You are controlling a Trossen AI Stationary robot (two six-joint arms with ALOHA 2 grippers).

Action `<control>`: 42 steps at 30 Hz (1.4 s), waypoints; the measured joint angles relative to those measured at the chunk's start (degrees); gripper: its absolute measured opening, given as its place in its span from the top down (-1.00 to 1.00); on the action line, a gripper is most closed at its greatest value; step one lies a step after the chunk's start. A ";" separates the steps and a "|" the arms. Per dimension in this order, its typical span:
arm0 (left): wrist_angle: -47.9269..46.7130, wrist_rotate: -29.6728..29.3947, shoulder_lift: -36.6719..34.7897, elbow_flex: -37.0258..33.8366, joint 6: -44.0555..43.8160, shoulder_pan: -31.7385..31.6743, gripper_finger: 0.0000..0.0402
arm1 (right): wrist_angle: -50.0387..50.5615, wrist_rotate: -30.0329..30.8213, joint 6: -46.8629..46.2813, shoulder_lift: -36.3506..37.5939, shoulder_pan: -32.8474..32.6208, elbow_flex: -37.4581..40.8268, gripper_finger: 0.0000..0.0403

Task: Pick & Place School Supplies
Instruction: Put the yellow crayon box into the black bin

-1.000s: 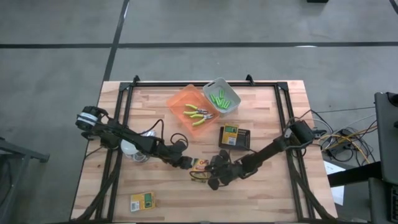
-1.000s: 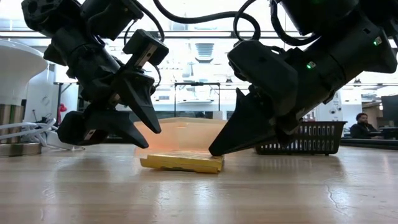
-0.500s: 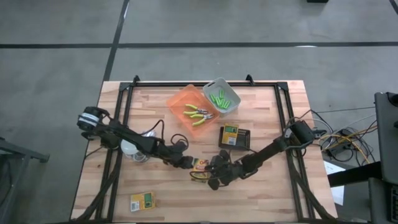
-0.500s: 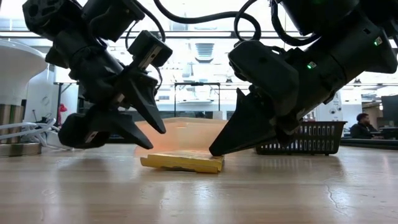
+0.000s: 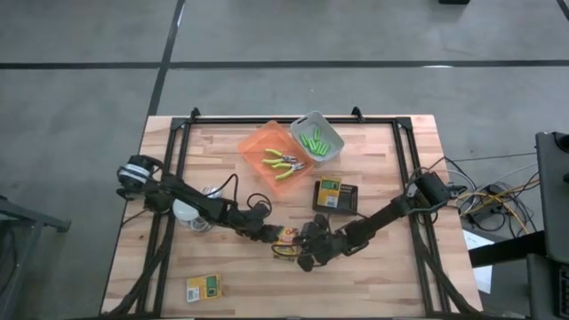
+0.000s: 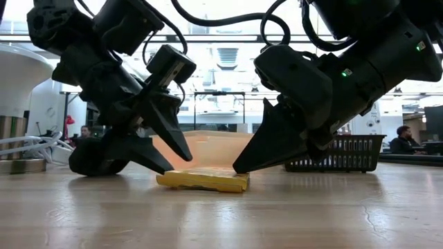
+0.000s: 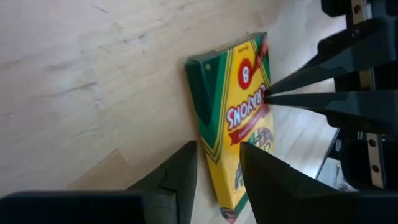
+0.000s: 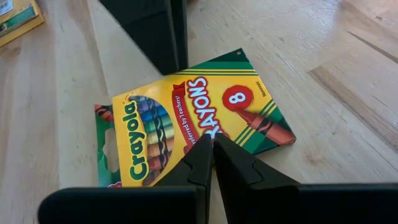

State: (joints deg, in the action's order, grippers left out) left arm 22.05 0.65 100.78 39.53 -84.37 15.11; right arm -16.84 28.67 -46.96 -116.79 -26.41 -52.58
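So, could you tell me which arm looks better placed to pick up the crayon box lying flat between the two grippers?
Probably the left. The left gripper is open, its fingers straddling one edge of the crayon box. The right gripper is shut, its tips only resting on the box's face.

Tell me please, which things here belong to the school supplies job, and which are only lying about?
Job:
crayon box between left claw and right claw
second box
third box
markers in grey bin
pliers in orange bin

Lying about:
white round thing with cable
black basket
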 joint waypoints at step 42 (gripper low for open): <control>-0.42 -0.77 0.46 1.77 3.35 -0.04 0.37 | 0.23 1.49 -0.59 -0.22 -0.55 0.48 0.91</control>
State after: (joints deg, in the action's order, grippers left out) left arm 21.63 -0.12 101.23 41.30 -81.01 15.07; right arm -16.61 30.15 -47.55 -117.01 -26.97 -52.10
